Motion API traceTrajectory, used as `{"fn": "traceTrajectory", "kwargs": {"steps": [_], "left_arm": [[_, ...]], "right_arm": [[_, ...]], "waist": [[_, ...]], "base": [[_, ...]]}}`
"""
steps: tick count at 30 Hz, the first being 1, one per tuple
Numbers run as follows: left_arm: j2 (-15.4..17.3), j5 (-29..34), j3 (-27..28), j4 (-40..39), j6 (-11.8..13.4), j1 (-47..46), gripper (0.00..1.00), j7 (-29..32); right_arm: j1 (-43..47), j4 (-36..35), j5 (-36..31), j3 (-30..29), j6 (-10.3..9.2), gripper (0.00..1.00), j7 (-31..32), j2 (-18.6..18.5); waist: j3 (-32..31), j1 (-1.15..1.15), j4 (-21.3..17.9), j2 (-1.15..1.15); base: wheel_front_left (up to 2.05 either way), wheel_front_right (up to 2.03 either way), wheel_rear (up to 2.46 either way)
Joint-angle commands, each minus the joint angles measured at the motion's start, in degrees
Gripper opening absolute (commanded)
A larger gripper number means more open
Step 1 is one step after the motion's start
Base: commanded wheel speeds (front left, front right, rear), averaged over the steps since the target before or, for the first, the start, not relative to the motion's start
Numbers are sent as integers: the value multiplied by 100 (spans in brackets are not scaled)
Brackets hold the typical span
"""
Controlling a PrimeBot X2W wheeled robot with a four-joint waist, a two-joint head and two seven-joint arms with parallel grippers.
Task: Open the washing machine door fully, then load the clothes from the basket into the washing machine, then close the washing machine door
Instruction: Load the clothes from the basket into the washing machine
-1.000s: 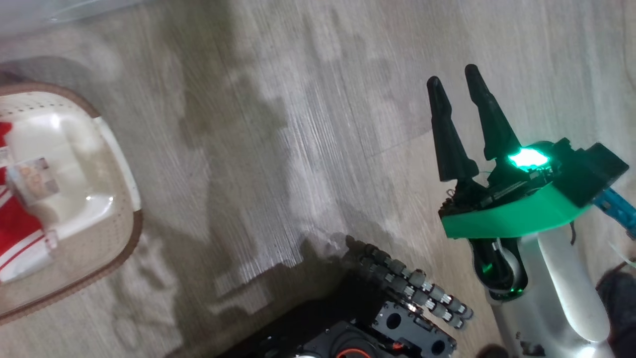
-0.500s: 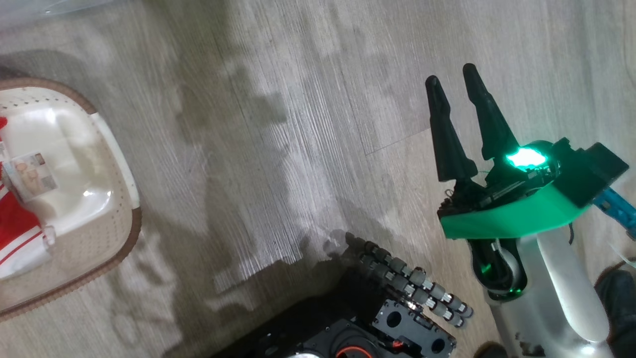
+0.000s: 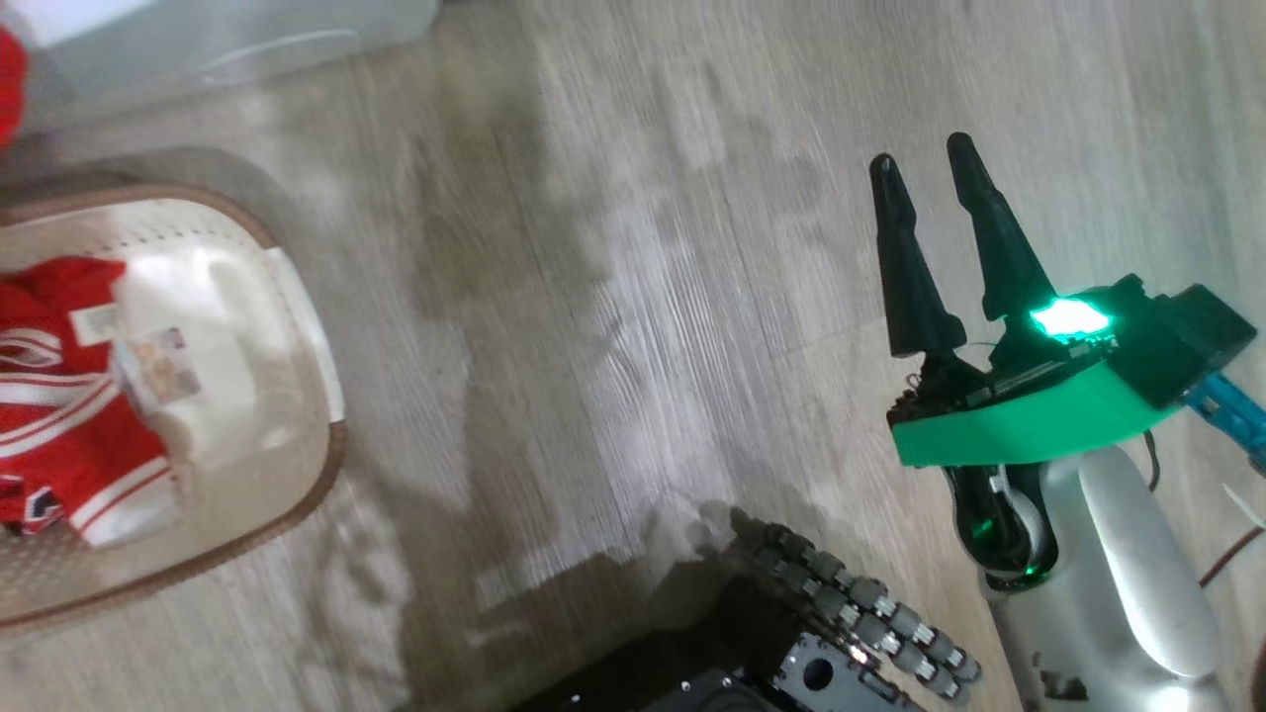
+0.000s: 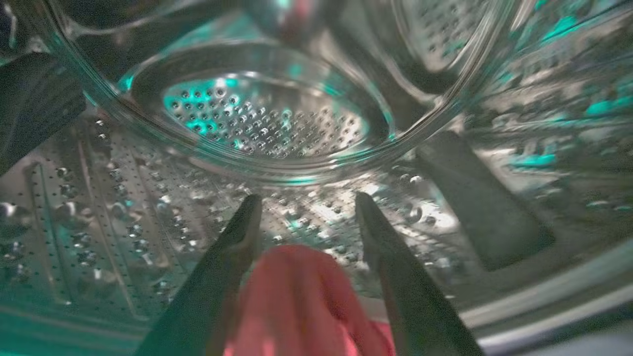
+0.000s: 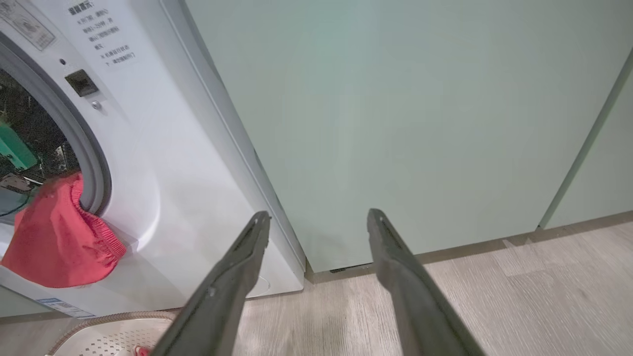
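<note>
My left gripper (image 4: 306, 198) is inside the washing machine's perforated steel drum (image 4: 267, 123), jaws open, and a red garment (image 4: 296, 296) lies loose between the lower parts of its fingers. From the right wrist view, a red garment (image 5: 59, 237) hangs over the grey gasket of the white washing machine (image 5: 163, 173). The cream basket (image 3: 331, 445) stands on the floor at the left with red, white-striped clothes (image 3: 59, 435) in it; its rim (image 5: 113, 336) also shows below the washer. My right gripper (image 3: 922, 153) hovers open over the floor, far right of the basket. The washing machine door is out of view.
Pale green cabinet doors (image 5: 420, 123) stand right of the washer. Wood-look floor (image 3: 613, 297) stretches between the basket and my right arm. My own dark base (image 3: 791, 643) with its roller wheel sits at the bottom of the head view.
The head camera has swung, so the basket sits further right and more of the red clothes shows. My left gripper has gone from shut to open. The right gripper has kept its pose.
</note>
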Motion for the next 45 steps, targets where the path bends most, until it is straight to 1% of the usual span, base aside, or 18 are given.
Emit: {"fn": "traceTrajectory", "kwargs": {"steps": [1,2,5,10,17,20,21,23,28,31,36,40,45], "left_arm": [[114,-101,142,-315,93,261,100,-222],[114,-101,142,-315,93,261,100,-222],[-68,-242,246,-678,218,769,100,-451],[-353,-355,342,-1648,462,1764,100,-614],[-752,-422,533,-3338,921,3407,100,-665],[-921,-353,570,-4058,1099,4090,100,-669],[-1028,-254,580,-4434,1221,4502,100,-670],[-1152,-189,595,-4674,1336,4884,100,-670],[-1465,-29,664,-5098,1511,5644,100,-671],[-1635,52,698,-5272,1526,6014,100,-671],[-1810,174,743,-5406,1550,6519,100,-671],[-1898,207,664,-5366,1484,6801,100,-671],[-1940,224,531,-5173,1381,6831,100,-672]], "right_arm": [[189,-87,-106,14,0,100,-53,-22],[189,-87,-106,14,0,100,-53,-22],[256,-28,-224,-55,0,100,-53,-22],[374,29,-412,-236,0,100,-53,-22],[531,125,-625,-438,0,100,-53,-22],[565,161,-697,-502,0,100,-53,-22],[579,201,-760,-536,0,100,-53,-22],[593,249,-820,-569,0,100,-53,-22],[625,365,-952,-631,0,100,-53,-22],[659,436,-1017,-660,0,100,-53,-22],[722,563,-1125,-654,0,100,-37,-22],[764,618,-1160,-666,0,100,-10,-22],[771,630,-1196,-657,0,100,35,-22]], "waist": [[-336,0,236,0],[-336,0,236,0],[-558,0,398,0],[-883,0,717,0],[-1269,0,1108,0],[-1402,0,1250,0],[-1502,0,1338,0],[-1607,0,1415,0],[-1860,0,1582,0],[-2001,0,1676,0],[-2197,0,1787,0],[-2286,0,1861,0],[-2298,0,1929,0]], "base": [[0,0,0],[0,0,0],[0,0,0],[0,0,0],[0,0,0],[0,0,0],[0,0,0],[0,0,0],[0,0,0],[0,0,0],[0,0,0],[0,0,0],[0,0,0]]}}
